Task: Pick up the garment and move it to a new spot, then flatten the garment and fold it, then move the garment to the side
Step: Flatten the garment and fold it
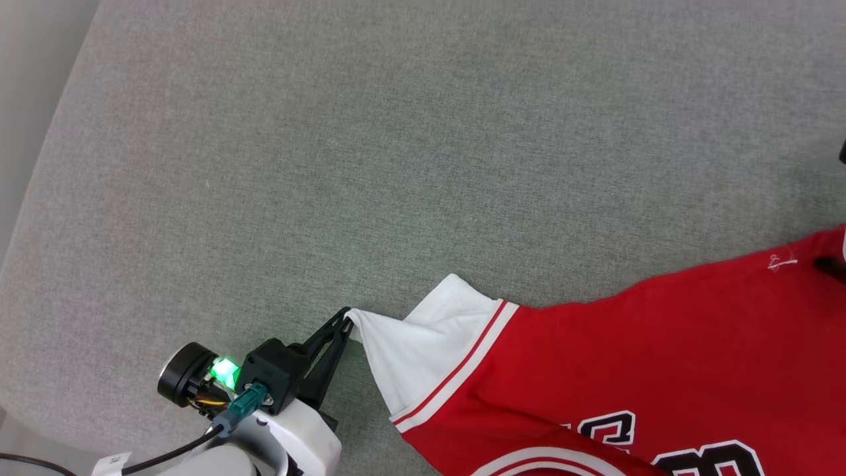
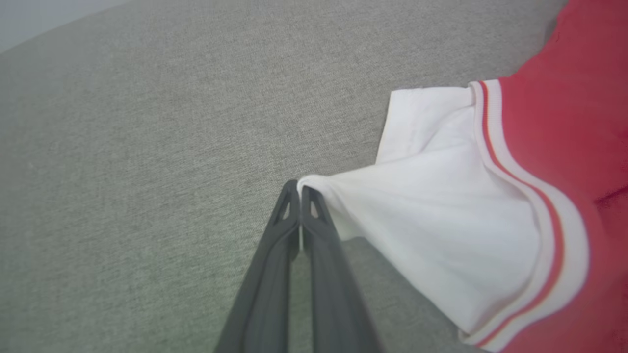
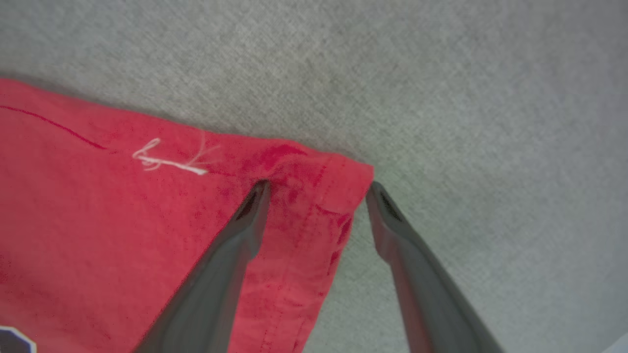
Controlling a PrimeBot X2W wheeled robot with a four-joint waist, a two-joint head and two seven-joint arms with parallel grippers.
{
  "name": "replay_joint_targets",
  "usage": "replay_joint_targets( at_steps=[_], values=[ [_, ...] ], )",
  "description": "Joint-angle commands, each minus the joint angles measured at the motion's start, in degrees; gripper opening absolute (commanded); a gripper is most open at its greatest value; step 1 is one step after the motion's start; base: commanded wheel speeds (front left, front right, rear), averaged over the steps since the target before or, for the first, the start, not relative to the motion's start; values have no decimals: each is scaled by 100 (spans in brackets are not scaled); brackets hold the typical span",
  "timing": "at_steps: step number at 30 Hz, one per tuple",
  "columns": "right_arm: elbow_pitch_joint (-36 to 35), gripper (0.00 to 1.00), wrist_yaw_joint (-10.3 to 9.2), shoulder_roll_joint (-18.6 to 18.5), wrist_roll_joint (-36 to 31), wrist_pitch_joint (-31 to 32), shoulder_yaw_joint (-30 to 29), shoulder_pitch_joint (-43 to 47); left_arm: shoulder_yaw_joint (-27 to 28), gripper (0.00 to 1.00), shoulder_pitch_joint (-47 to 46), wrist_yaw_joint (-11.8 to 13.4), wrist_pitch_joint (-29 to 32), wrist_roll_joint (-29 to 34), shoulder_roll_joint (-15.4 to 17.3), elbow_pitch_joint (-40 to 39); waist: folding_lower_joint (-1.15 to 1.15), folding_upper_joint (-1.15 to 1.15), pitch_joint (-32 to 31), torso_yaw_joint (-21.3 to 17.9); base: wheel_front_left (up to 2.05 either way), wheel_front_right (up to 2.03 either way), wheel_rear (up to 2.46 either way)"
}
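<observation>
L gripper (image 1: 347,317) blk, long slotted fingers (image 2: 272,284); white forearm (image 1: 301,436) w/ green LED (image 1: 226,371), teal plug (image 1: 244,401), blk cable (image 1: 165,455)
</observation>
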Motion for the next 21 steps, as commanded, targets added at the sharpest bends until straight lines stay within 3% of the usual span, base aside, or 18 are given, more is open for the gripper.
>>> replay_joint_targets(
  at_steps=[1, 6, 7, 15, 21],
  values=[
    [120, 100, -5, 34, -26, -64, 131, -46, 27, 0, -52, -6, -53, 28, -57, 33, 0, 0, 108, 71, 0, 0, 0],
    [407, 100, -5, 54, 92, -323, 561, 144, 25, 0, -79, -46, -82, -1, -113, 140, 0, 0, 128, 76, 0, 0, 0],
    [425, 0, -5, 62, 129, -421, 610, 143, 22, 0, -75, -51, -85, -12, -116, 166, 0, 0, 104, 64, 0, 0, 0],
    [416, 0, -6, -8, 226, -1325, 613, -133, -45, 0, -96, -161, -37, 16, -25, 302, 0, 0, -407, -82, 0, 0, 0],
    [288, 0, -6, -56, 254, -2213, 531, -193, -13, 0, -574, -248, 253, 310, 337, 116, 0, 0, -1107, -252, 0, 0, 0]
  ],
)
